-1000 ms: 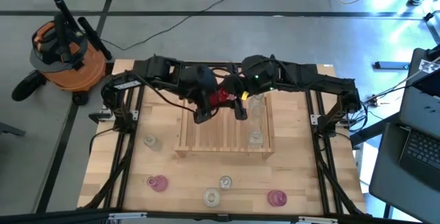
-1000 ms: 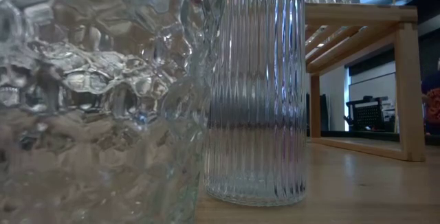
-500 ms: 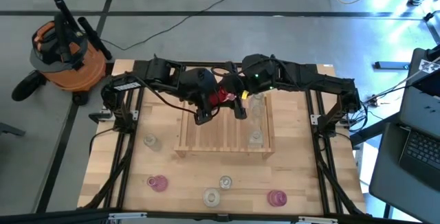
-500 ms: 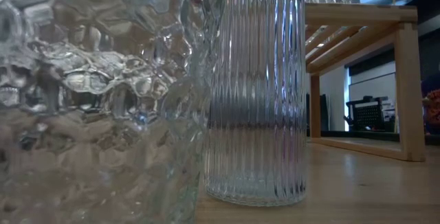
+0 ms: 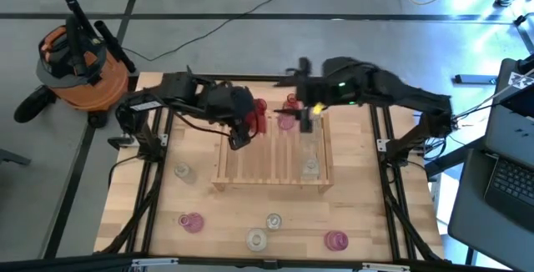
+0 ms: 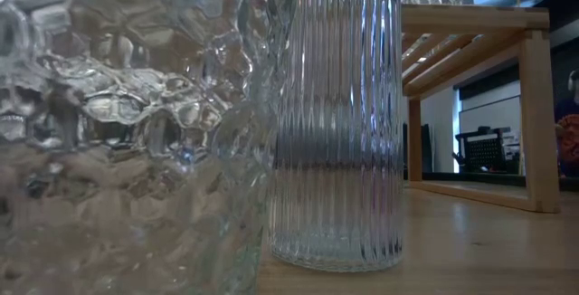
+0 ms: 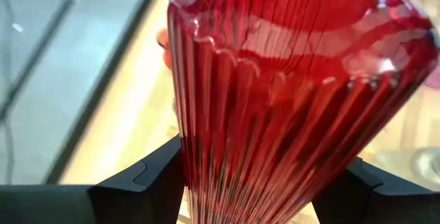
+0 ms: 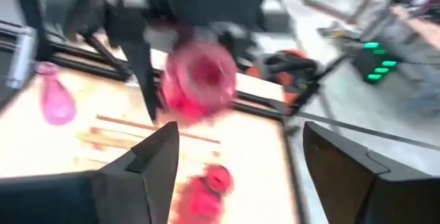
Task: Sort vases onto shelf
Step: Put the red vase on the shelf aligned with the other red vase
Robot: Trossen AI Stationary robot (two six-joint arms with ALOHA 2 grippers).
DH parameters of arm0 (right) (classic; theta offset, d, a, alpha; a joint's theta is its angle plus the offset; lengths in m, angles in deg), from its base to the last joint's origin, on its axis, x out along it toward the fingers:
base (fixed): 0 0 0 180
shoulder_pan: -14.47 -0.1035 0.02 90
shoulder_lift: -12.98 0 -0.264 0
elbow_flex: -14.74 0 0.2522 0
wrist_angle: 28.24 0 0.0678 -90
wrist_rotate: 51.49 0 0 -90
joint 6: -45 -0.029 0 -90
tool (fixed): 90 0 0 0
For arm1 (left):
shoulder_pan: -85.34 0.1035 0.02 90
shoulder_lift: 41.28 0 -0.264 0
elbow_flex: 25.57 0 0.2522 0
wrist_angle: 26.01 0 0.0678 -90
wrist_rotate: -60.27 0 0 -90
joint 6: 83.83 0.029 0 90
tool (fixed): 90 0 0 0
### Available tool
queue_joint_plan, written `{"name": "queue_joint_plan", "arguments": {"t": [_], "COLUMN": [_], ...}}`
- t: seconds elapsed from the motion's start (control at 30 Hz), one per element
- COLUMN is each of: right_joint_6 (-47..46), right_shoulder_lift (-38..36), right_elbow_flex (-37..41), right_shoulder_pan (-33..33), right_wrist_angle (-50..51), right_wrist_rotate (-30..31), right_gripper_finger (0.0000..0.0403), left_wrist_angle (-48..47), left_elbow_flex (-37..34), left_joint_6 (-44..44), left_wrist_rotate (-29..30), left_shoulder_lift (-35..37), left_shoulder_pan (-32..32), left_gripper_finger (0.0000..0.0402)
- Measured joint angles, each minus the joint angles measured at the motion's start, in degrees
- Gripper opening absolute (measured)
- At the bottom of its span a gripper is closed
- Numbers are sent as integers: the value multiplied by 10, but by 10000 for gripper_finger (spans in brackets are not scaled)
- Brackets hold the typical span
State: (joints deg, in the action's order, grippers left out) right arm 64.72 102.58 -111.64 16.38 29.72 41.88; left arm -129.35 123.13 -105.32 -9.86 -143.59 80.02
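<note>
From above, the pale slatted wooden shelf (image 5: 273, 155) lies flat at the middle of the plain wooden tabletop (image 5: 125, 197), and the left gripper (image 5: 247, 127) hovers over its far left corner, clamped on a ribbed red glass vase (image 5: 258, 118) whose end points across the slats, toward the right gripper. The right gripper (image 5: 302, 120) hangs over the far middle of the shelf, just beside a small red vase (image 5: 290, 101) and a pink one (image 5: 285, 120); its fingers stand apart with nothing between them. A clear vase (image 5: 310, 167) stands upright on the shelf's right side, and five more stand on the tabletop nearer the front: a clear one (image 5: 182, 171) left of the shelf, a pink one (image 5: 192, 221) at front left, two clear ones (image 5: 273, 221) (image 5: 256, 239) in the middle, and a pink one (image 5: 335, 239) at front right. The low view is filled by a dimpled clear glass vase (image 6: 127, 132) and a tall, finely ribbed clear one (image 6: 336, 114), both upright, with the shelf's frame (image 6: 538, 105) behind. The left wrist view shows the red vase (image 7: 282, 93) gripped between the two dark fingers (image 7: 137, 186), its vertical ribs widening away from them to a scalloped shoulder. The right wrist view, blurred, shows that gripper's fingers (image 8: 148, 159) spread wide, with the red vase's round end (image 8: 201, 80) facing it.
</note>
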Motion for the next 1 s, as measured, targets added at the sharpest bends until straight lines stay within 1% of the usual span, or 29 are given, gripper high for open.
{"name": "queue_joint_plan", "arguments": {"t": [0.07,0.2,0.3,0.33,0.4,0.5,0.6,0.7,0.8,0.9,0.93,1.0], "right_joint_6": [2,2,2,2,2,2,2,1,1,1,1,1], "right_shoulder_lift": [-21,-56,-77,-83,-91,-97,-99,-100,-101,-101,-101,-101], "right_elbow_flex": [0,0,0,0,0,0,0,0,0,0,0,0], "right_shoulder_pan": [0,-1,-1,-1,-1,-1,-1,-1,-1,-1,-1,-1], "right_wrist_angle": [16,41,55,59,67,79,88,95,102,101,101,103], "right_wrist_rotate": [18,53,67,71,77,77,81,77,75,74,74,74], "right_gripper_finger": [264,263,257,256,252,249,249,248,248,248,248,248], "left_wrist_angle": [7,53,112,139,223,406,590,734,827,908,931,962], "left_elbow_flex": [0,-3,-52,-81,-167,-334,-496,-626,-728,-806,-828,-857], "left_joint_6": [7,6,-11,-18,-24,-24,-23,-11,-12,-45,-60,-80], "left_wrist_rotate": [28,59,78,81,81,73,70,86,99,103,113,155], "left_shoulder_lift": [16,43,75,90,125,187,251,314,345,342,338,329], "left_shoulder_pan": [-14,-45,-62,-67,-80,-100,-107,-105,-106,-107,-110,-118], "left_gripper_finger": [238,237,237,237,237,237,237,237,237,237,237,237]}}
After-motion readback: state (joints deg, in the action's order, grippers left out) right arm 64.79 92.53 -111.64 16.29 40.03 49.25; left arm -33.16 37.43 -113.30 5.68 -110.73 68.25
